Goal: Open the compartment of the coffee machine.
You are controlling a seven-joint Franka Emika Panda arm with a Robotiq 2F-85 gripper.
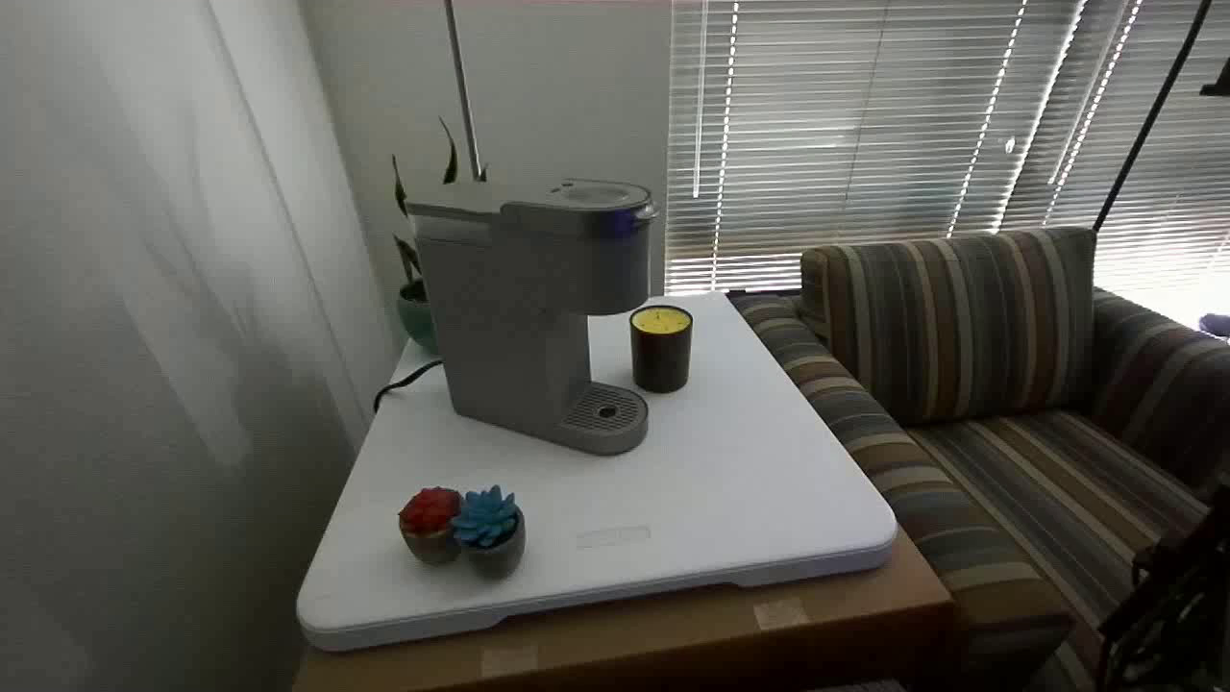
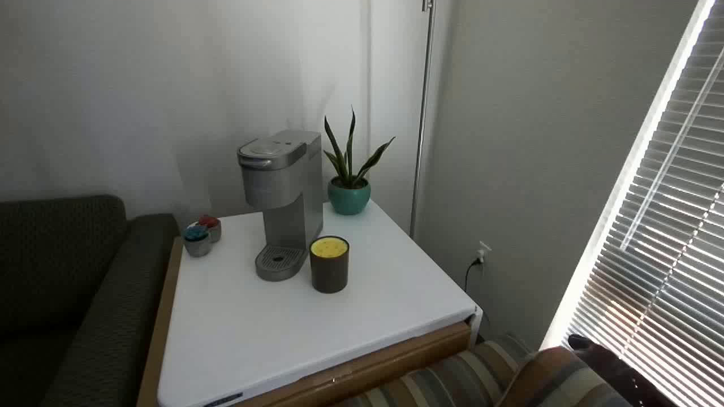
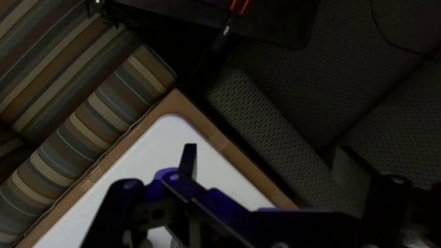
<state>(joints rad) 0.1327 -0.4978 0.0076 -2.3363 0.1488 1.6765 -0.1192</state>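
Spread wide and holding nothing, the pincer [image 3: 265,148] is showing only in the wrist view, facing the near right corner of the tabletop [image 3: 148,151]. In an exterior view the coffee machine [image 1: 509,317] is standing toward the far left, its compartment lid [image 1: 577,213] lying closed, long axis running left to right. Probably it is lying far and left of the pincer; the arm's bend is not showing.

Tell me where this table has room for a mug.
Free: tabletop between candle and striped armchair; also the patch between coffee machine and small pots. Crowded: the coffee machine's other side, where candle and potted plant stand.
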